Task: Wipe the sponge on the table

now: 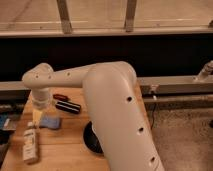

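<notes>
Where the claw (37, 116) hangs just beside the sponge (51, 122), spread wide, seemingly empty; wooden table (65, 142) beneath

text: none can be read anywhere in view | white bottle (30, 145) lying on the counter (70, 152): its label is too blurred to make out any letters or brand | hand (39, 114): low over the counter's left side, just beside the sponge (50, 122), above the bottle's cap end

It looks like a robotics test area: a butcher-block table (62, 150) stands below a glazed partition (95, 14), beside speckled flooring (185, 135), the gripper (38, 114) low over that table.
</notes>
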Tool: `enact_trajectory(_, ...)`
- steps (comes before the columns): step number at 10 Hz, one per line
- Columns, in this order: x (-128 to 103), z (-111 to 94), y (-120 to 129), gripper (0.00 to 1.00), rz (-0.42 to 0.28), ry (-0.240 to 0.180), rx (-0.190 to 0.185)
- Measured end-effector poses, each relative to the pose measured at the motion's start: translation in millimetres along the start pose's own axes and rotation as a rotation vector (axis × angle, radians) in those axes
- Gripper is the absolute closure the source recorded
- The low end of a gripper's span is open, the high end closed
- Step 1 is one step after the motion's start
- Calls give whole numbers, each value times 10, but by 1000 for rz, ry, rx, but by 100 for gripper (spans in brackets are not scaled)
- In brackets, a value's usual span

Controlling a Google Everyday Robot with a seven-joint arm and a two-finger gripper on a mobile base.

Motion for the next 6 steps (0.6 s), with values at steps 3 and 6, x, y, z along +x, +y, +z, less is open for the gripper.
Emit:
enact_trajectory(3, 27, -7, -26, 20, 4, 3, 3)
enact_trajectory(6, -13, 106, -9, 20, 3, 31, -11)
